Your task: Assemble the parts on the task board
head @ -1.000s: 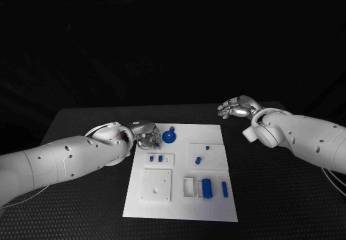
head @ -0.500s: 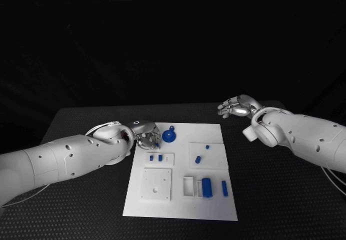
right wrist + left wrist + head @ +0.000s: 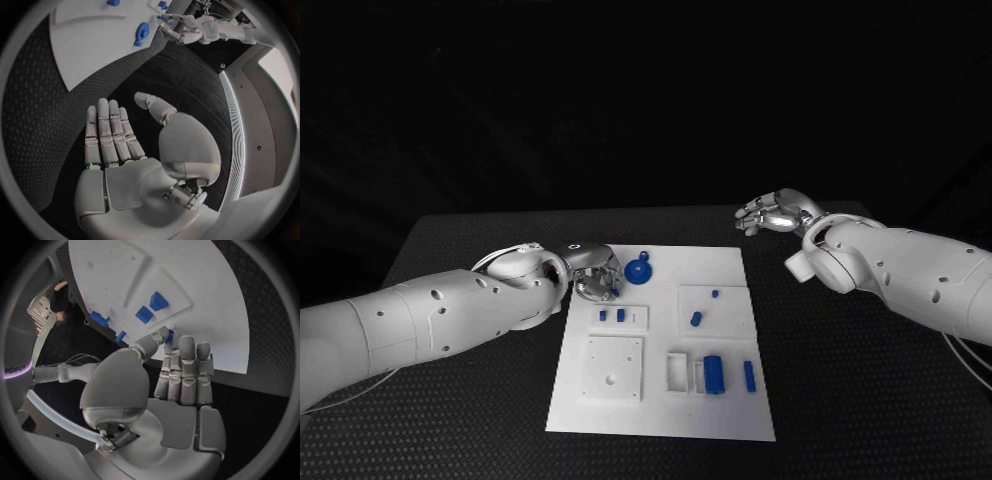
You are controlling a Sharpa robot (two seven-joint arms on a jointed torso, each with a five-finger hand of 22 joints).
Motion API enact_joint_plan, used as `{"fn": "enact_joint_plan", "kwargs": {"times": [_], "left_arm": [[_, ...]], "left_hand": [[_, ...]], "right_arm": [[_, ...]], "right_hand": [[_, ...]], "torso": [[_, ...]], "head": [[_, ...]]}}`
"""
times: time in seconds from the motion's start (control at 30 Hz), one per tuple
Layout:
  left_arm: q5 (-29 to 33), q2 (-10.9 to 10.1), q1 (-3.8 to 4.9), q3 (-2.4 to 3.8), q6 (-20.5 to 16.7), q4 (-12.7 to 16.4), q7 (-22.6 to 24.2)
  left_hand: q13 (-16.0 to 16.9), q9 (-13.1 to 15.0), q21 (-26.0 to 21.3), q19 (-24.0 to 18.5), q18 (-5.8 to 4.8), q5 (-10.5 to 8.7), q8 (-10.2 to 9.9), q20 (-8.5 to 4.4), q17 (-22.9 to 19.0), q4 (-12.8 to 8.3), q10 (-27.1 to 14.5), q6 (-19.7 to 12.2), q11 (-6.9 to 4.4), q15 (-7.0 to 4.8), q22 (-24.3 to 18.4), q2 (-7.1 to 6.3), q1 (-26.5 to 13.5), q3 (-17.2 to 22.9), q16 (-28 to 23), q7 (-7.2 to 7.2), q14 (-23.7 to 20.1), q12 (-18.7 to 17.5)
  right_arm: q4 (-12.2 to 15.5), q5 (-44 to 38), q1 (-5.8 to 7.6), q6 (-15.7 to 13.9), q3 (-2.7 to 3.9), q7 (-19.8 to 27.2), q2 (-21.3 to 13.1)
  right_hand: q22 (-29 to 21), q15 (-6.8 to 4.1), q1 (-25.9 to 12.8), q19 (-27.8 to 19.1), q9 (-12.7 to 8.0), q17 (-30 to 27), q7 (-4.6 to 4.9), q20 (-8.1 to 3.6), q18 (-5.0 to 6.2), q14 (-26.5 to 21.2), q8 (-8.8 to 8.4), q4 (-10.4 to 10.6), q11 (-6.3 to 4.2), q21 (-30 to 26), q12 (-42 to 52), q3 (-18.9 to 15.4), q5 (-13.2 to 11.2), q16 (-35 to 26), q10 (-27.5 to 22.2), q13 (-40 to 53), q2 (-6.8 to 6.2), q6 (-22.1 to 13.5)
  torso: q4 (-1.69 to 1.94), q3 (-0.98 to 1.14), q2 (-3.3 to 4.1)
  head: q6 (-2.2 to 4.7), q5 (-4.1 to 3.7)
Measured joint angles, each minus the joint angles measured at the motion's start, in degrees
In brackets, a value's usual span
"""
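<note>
Overhead head camera, two wrist fisheyes

White arms [image 3: 430, 320], silver robot hand [image 3: 769, 212]

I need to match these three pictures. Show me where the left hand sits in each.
Head view: the left hand is at the task board's far left edge, beside the round blue part.
Left wrist view: the left hand takes the middle, fingertips at the board's edge.
Right wrist view: it is small, beyond the board's far corner.
Shared landmark: the white task board.
</note>
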Motion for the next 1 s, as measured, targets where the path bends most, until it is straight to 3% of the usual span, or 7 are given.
{"fn": "enact_joint_plan", "kwargs": {"times": [0.37,0.67,1.0], "left_arm": [[0.0,0.5,0.05,-0.19,0.4,-0.3,0.0],[0.0,1.1,0.31,-0.85,0.4,-0.7,-0.3],[-0.7,1.2,0.44,-0.88,0.9,-0.7,-0.6]], "left_hand": [[0.0,-0.1,0.0,0.0,0.0,-0.01,0.0,0.0,0.1,0.0,0.0,0.0,0.0,0.1,0.1,0.26,-0.2,0.0,0.0,-0.14,0.1,-0.2],[0.0,-0.1,0.0,0.0,0.0,-0.02,0.0,0.0,0.1,-0.2,0.0,0.1,0.0,0.21,0.2,0.25,-0.2,0.1,0.2,-0.08,0.2,-0.1],[-0.1,-0.1,0.0,0.0,0.0,-0.23,0.0,0.0,0.2,-0.4,0.0,0.1,0.0,0.04,0.5,0.24,-0.2,0.2,0.2,-0.08,-0.1,-0.1]], "right_arm": [[0.0,0.0,0.0,0.0,0.0,0.0,0.0],[0.0,0.0,0.0,0.0,0.0,0.0,0.1],[0.0,0.0,0.0,0.0,0.0,0.0,0.1]], "right_hand": [[0.0,0.0,0.0,0.0,0.0,0.0,-0.01,0.0,0.0,0.0,0.0,0.0,0.0,0.0,0.0,0.0,0.0,0.0,0.0,0.0,0.0,0.0],[0.0,0.0,0.0,0.0,0.0,0.0,-0.03,-0.01,0.0,0.0,0.19,-0.2,0.0,-0.2,0.0,-0.2,0.0,0.0,0.0,0.0,0.0,0.0],[0.0,0.0,0.0,0.0,0.0,0.0,-0.03,-0.01,0.01,0.0,0.19,-0.2,0.0,-0.2,0.0,-0.2,0.0,0.0,0.0,0.0,0.0,0.0]], "torso": [[-0.05,0.0,0.0],[-0.1,0.02,0.01],[-0.09,0.03,0.01]], "head": [[0.05,0.0],[0.02,-0.02],[-0.1,-0.22]]}}
